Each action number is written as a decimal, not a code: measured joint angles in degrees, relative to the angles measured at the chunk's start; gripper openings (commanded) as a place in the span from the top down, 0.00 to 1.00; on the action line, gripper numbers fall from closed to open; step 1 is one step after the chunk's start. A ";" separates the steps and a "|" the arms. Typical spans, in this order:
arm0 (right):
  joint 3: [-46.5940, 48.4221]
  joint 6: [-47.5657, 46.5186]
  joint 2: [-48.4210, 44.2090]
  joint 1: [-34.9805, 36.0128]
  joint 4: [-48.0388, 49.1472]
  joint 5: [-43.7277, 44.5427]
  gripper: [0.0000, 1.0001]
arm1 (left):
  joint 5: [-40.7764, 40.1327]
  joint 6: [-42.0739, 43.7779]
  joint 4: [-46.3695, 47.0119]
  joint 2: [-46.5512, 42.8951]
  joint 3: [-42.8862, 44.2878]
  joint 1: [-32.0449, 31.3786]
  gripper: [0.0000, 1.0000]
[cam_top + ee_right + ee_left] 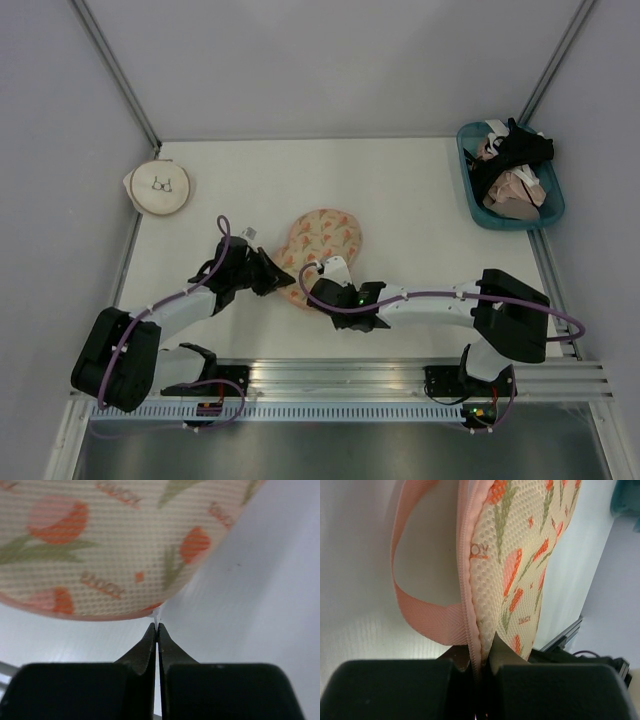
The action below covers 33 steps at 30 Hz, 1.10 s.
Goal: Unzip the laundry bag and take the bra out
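Your left gripper [481, 655] clamps the zipper rim [467, 580] of the bag [520, 555], beside a pink loop [420, 615] that only its wrist view shows. Your right gripper [157, 630] is pinched closed at the bag edge. Overhead, the bag lies mid-table between both.

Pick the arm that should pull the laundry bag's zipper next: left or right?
Right, probably. The right pincer is shut on a small white tab at the rim of the laundry bag, likely the zipper pull. The left pincer clamps the zippered rim beside the pink strap, so it suits anchoring.
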 measured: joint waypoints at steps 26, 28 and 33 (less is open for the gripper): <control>2.54 3.67 2.82 -6.54 -12.24 17.22 0.41 | 1.99 2.91 -10.32 -20.98 -2.34 0.15 0.01; 2.49 3.54 1.79 -6.38 -14.10 17.49 0.30 | -0.24 2.84 -15.02 -27.67 -2.19 0.15 0.01; 2.49 2.91 -5.44 -4.31 -19.02 17.42 0.20 | -4.02 2.69 -23.43 -43.69 -0.39 0.15 0.00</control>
